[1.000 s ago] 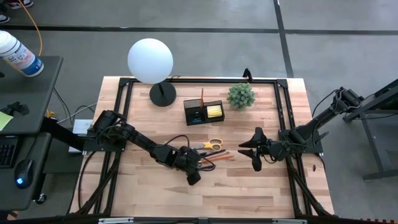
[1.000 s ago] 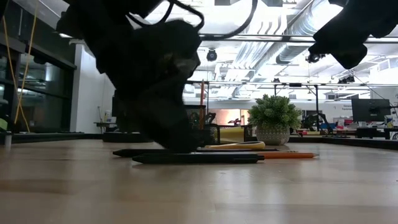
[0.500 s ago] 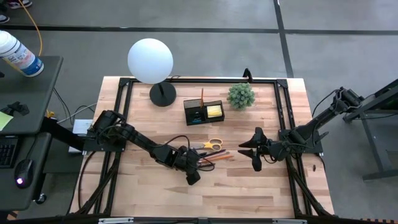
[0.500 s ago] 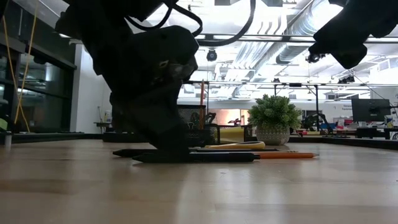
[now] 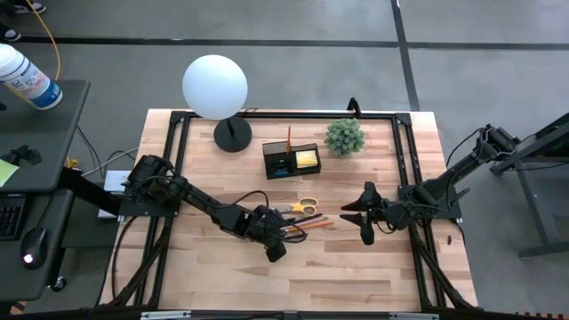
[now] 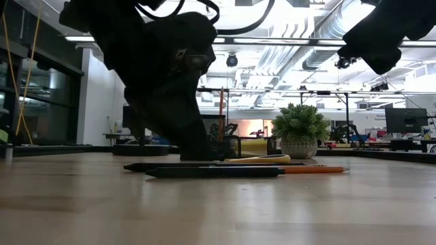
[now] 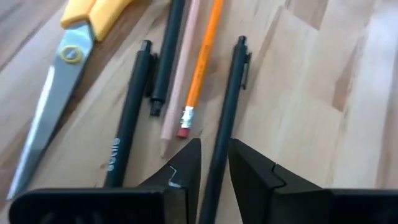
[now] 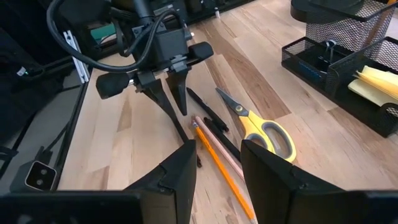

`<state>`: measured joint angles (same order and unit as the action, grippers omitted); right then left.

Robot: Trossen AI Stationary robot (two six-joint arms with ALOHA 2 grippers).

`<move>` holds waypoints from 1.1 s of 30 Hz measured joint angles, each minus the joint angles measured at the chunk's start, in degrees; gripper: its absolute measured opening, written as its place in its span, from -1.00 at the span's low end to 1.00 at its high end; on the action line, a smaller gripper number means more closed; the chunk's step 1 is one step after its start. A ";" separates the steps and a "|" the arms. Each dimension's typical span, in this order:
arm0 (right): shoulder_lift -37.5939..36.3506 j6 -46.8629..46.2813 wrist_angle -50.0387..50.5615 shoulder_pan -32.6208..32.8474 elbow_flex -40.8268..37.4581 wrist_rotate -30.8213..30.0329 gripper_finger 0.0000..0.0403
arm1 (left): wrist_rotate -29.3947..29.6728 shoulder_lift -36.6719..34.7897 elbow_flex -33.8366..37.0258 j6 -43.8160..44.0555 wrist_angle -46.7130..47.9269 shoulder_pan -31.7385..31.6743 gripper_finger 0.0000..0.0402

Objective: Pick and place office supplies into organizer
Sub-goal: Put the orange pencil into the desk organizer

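While its left hand pinches a slim black pen (matte), woodgrain shows.

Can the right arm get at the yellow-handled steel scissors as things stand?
Probably yes. The yellow-handled steel scissors lie flat on the bare wooden table, just ahead of the right gripper, whose fingers stand open above the table. The left gripper, closing on a black pen beside them, could crowd the approach.

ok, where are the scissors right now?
The scissors lie flat on the table, middle of the high view, just in front of the organizer and beside the loose pens that the left hand is working.
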<state>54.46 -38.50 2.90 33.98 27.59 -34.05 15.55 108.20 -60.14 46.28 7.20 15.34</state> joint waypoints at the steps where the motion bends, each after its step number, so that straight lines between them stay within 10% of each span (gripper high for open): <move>1: 0.00 0.00 -0.01 0.02 0.00 -0.04 -0.38 | 0.47 0.00 0.00 0.02 0.38 0.01 -0.64; 33: 0.00 0.21 -0.14 0.00 0.00 -0.21 -0.38 | -5.08 0.68 -0.04 -4.39 1.99 -2.63 -0.64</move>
<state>54.46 -38.29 2.76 33.98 27.59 -34.26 10.47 108.88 -60.18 41.89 9.19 12.71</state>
